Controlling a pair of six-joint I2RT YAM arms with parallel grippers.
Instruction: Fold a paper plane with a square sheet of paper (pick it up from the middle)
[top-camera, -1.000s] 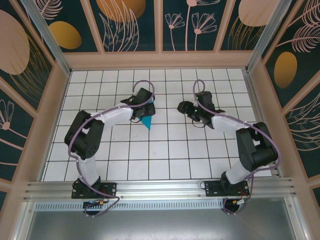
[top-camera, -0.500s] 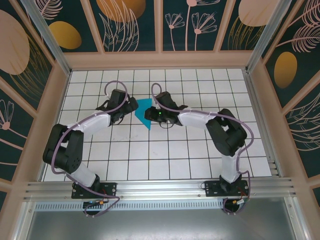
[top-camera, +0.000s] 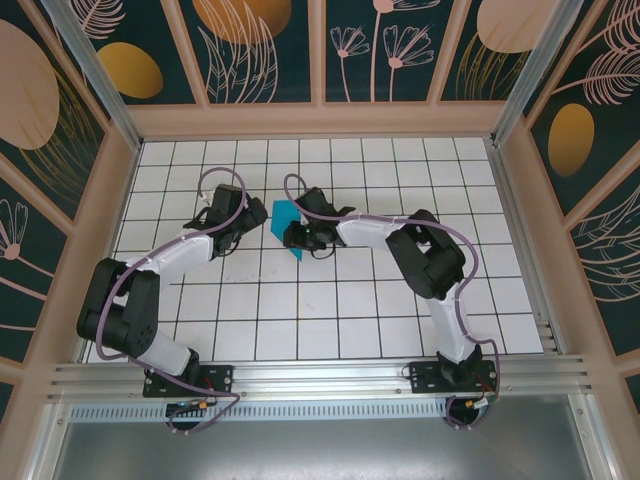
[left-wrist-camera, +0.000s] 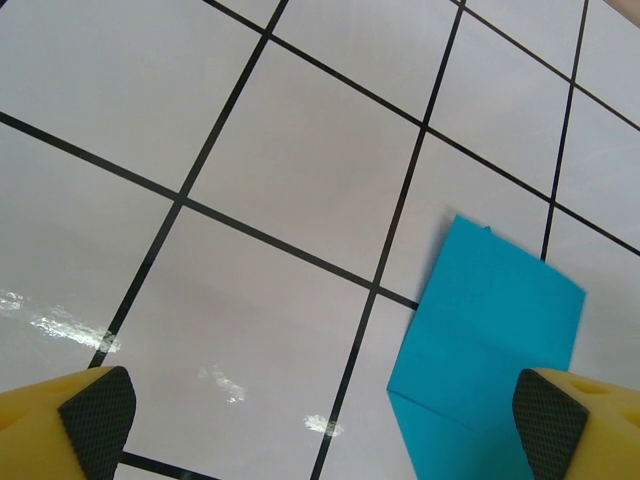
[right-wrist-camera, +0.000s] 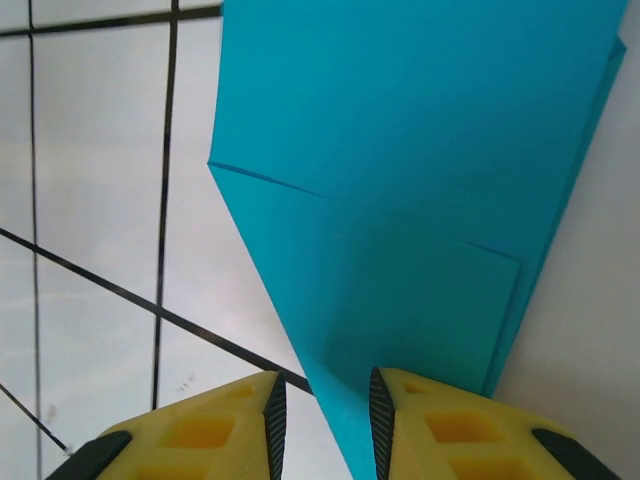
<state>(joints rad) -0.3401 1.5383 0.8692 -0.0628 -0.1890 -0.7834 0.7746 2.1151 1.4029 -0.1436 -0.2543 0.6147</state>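
Item: paper plane (top-camera: 283, 215), bright cyan-blue, folded into layered flaps. It is laid flat on the white grid-tiled table (top-camera: 350, 290), towards the far middle, between the two grippers.

Left gripper (top-camera: 252, 222): set just beside the plane's left edge. In the left wrist view the fingers (left-wrist-camera: 98, 408) are spread wide and nothing is held.

Right gripper (right-wrist-camera: 327, 420): placed over the plane's narrow end. The fingers (right-wrist-camera: 250, 425) are drawn near together with that end lying between them. Whether it is pinched cannot be told.
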